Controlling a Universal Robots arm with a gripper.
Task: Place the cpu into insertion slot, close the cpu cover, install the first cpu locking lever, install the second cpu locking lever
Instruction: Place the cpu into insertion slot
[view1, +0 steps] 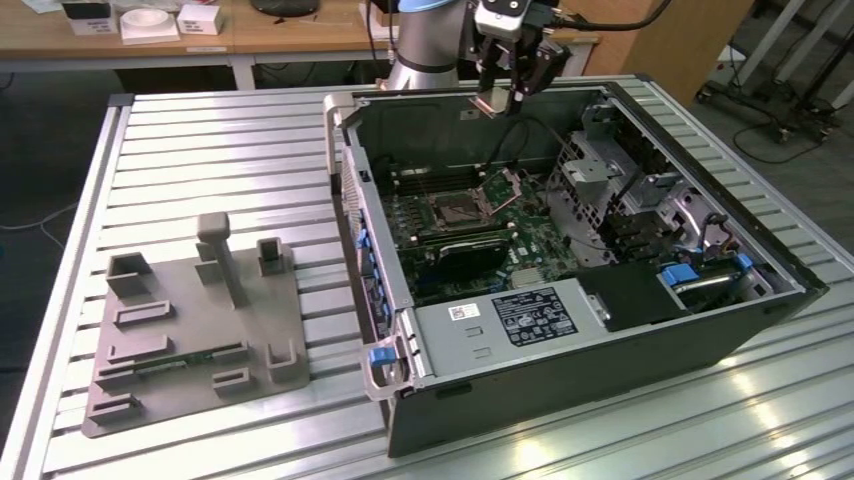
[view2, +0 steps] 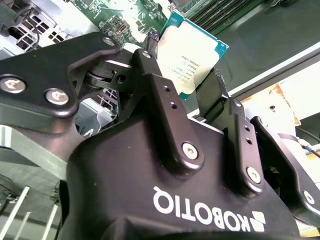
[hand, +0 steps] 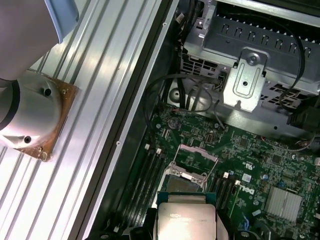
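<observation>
The cpu (view1: 495, 99) is a small silvery square chip, and my gripper (view1: 497, 103) is shut on it above the back wall of the open computer case (view1: 601, 385). In both wrist views the cpu (view2: 192, 52) (hand: 186, 219) sits face-on between the black fingers (view2: 150, 60), silvery face showing. The insertion slot (view1: 454, 212) (hand: 184, 183) lies on the green board inside the case, below and forward of the gripper. The cpu cover (view1: 507, 184) (hand: 198, 151) stands swung up at the slot's far edge, leaving the socket uncovered.
A grey drive cage (view1: 607, 165) and loose black cables (hand: 190, 92) crowd the case at the exterior view's right of the slot. Memory slots (hand: 145, 175) run beside it. A grey parts fixture (view1: 200, 330) lies on the slatted table at the exterior view's left. The arm's base (hand: 30, 110) is bolted behind the case.
</observation>
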